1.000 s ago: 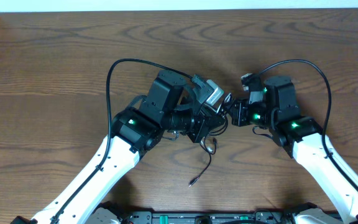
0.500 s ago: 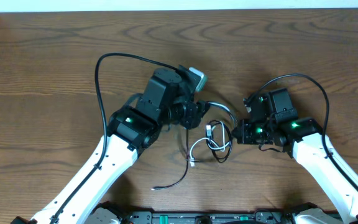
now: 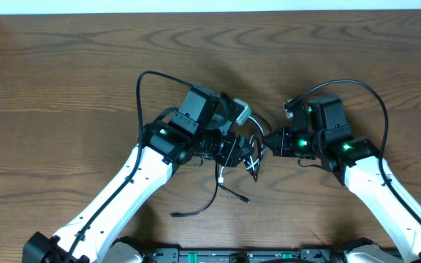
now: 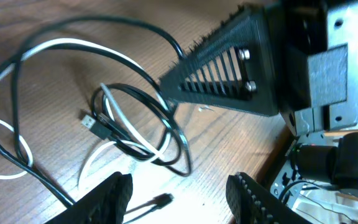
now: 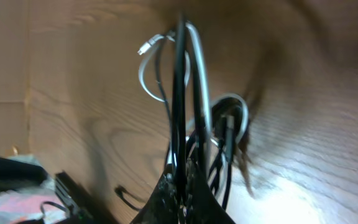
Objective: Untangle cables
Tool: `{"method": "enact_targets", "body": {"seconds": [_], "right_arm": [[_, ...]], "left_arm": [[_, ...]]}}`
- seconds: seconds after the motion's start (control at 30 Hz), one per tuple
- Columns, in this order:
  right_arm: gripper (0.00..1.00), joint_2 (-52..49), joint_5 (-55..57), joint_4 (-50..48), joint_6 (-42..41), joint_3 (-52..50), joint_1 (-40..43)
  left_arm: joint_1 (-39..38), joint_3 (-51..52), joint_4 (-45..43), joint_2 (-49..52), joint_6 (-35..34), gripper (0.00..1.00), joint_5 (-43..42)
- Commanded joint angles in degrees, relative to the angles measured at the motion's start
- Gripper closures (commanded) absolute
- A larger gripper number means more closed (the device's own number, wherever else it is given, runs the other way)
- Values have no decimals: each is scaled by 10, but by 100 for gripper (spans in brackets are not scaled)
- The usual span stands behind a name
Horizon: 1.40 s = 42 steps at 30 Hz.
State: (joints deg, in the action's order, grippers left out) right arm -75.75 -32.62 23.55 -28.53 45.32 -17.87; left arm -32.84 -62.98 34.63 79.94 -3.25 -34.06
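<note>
The desk (image 3: 64, 73) was dark brown wood with a strong wavy grain, and a pale strip (image 3: 196, 5) ran along its far edge. Two white arms came in from the near side, the left arm (image 3: 123, 193) and the right arm (image 3: 386, 197). Each carried one thick black wire looped above it, one on the left (image 3: 139, 95) and one on the right (image 3: 382, 102).

There were two cables, one black cable (image 5: 179, 93) and one white cable (image 5: 197, 68). They hung wound through each other in loose loops above the middle of the desk, between the two claws. One black tail (image 3: 199, 211) trailed toward the near edge, and a small flat plug (image 4: 92, 122) rested on the wood beside the coil.

The left claw (image 4: 179, 196) hung above the tangle with its fingers apart and nothing between them. The right claw (image 5: 180, 199) was closed on the black cable, which ran in a slack curve out of its grip, with the white cable arching just beside it.
</note>
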Motion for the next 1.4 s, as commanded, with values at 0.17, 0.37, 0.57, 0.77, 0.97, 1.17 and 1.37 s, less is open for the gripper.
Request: {"method": "enact_targets", "body": {"seconds": [0.17,0.37,0.57,0.77,0.97,1.17,1.37], "right_arm": [[99,-1,-24,-37,-49,4,-2],[99,-1,2,-18,-49,4,-2],[99,-1,40,24,-49,4,-2],[99,-1,40,26,-49,4,-2],[99,-1,40,26,-49,4,-2],[99,-1,40,26,-49,4,-2],[99,-1,40,26,-49,4,-2]], "left_arm": [[-26,-3,14,15,29,47,-13],[-42,9,16,63,30,47,-13],[-42,9,4,124,30,43,-13],[-42,9,-19,162,30,43,-13],[-42,9,-26,167,30,43,-38],[-42,8,-30,160,30,43,-93],[-41,8,-45,150,30,32,-91]]}}
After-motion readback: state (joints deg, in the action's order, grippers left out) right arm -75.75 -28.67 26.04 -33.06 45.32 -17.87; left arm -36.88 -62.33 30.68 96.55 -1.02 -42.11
